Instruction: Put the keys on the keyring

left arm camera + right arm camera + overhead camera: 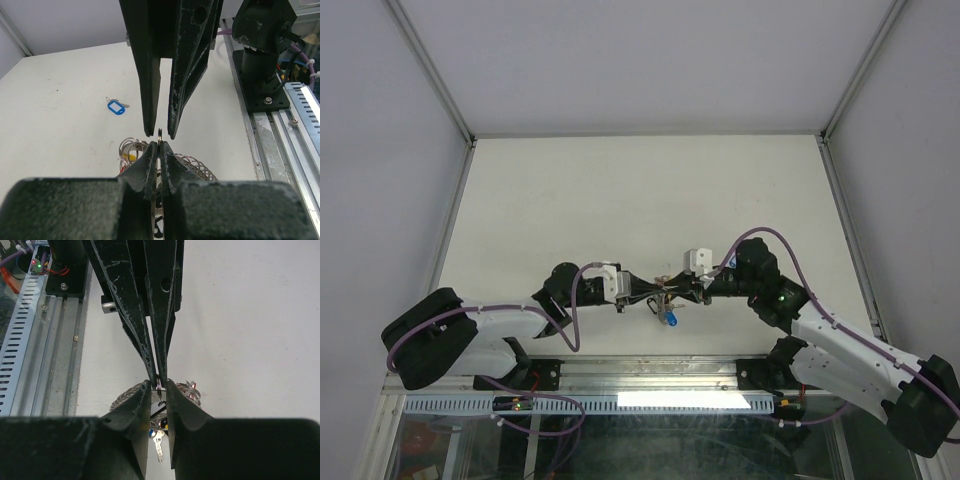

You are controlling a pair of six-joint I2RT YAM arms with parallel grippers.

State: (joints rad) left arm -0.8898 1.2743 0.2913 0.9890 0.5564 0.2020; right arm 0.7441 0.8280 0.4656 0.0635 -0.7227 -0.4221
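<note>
1. My left pincer is pinched tight on the thin edge of the keyring; its coils bulge out at 4 and 8 o'clock of my tips.
2. My right pincer meets it tip to tip, jaws a narrow gap apart, straddling that edge; I see nothing gripped.
3. A blue-tagged key lies loose on the table at 10 o'clock; threading, I judge, is under way; next my right must close again here at the tips, and my left then open.
</note>
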